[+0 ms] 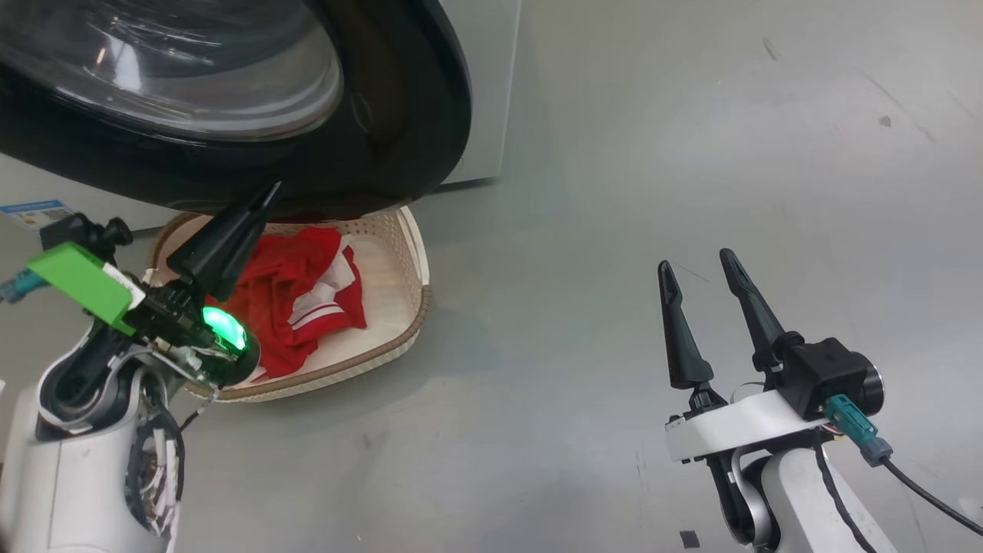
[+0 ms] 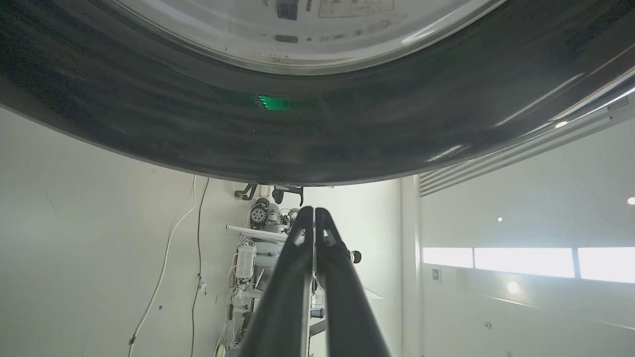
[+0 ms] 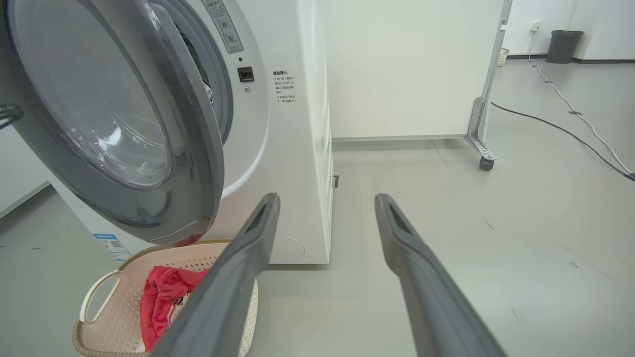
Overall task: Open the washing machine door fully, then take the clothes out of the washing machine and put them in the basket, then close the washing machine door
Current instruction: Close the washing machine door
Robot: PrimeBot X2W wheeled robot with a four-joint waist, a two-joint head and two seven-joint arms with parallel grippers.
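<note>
Bright even light, glare on the washing machine door [image 1: 230, 92], soft shadows

Washing machine [image 3: 297, 148]: stands on the floor [image 1: 614, 192], at the robot's front left.
Washing machine door [image 1: 384, 115]: swung out from the machine's front, over the basket's far end.
Basket [image 1: 407, 253]: on the floor, just before the machine.
Clothes [image 1: 292, 292]: in the basket, toward its left.
Left end effector [image 1: 270, 192]: above the basket's left side, tips close under the door's lower rim.
Right end effector [image 1: 695, 261]: over the floor, well right of the basket.
</note>
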